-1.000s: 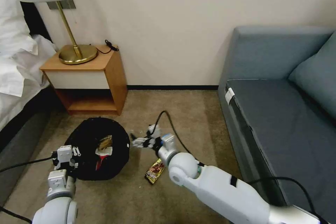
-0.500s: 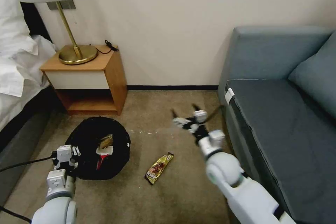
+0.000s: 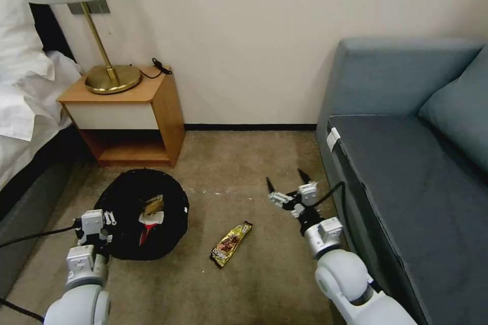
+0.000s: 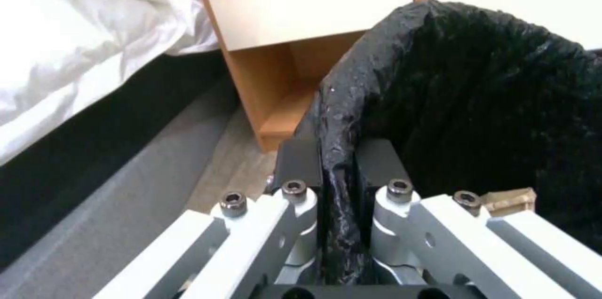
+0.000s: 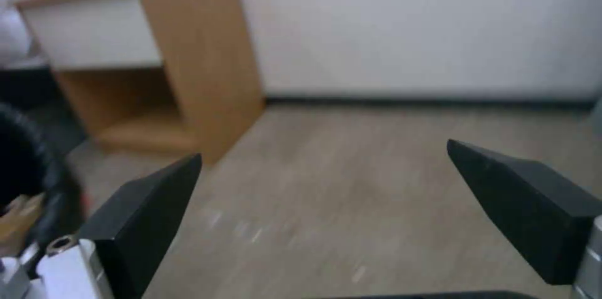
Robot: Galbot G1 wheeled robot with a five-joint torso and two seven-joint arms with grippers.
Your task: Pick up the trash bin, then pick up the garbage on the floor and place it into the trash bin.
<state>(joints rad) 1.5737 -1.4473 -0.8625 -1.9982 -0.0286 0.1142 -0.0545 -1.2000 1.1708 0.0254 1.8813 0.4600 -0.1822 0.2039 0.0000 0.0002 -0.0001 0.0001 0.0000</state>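
Observation:
The black trash bin (image 3: 129, 195) is held up off the floor (image 3: 244, 162) in front of the nightstand. Inside it lie a brown piece (image 3: 152, 205) and a red-and-white wrapper (image 3: 149, 224). My left gripper (image 3: 100, 233) is shut on the bin's left rim; in the left wrist view its fingers (image 4: 300, 160) pinch the black liner (image 4: 489, 101). A gold-brown snack wrapper (image 3: 231, 244), one piece of the garbage, lies on the carpet right of the bin. My right gripper (image 3: 287, 185) hangs open and holds nothing, beyond and to the right of that wrapper, close to the sofa; its fingers (image 5: 144, 214) stand wide apart.
A wooden nightstand (image 3: 129, 117) with a brass lamp (image 3: 109, 73) stands against the wall behind the bin. A bed (image 3: 25, 111) runs along the left, a grey-blue sofa (image 3: 406, 162) along the right. Open carpet lies between bin and sofa.
My right arm swung from the bin's right edge away toward the sofa, and its gripper stays open. The left gripper and the bin have not moved.

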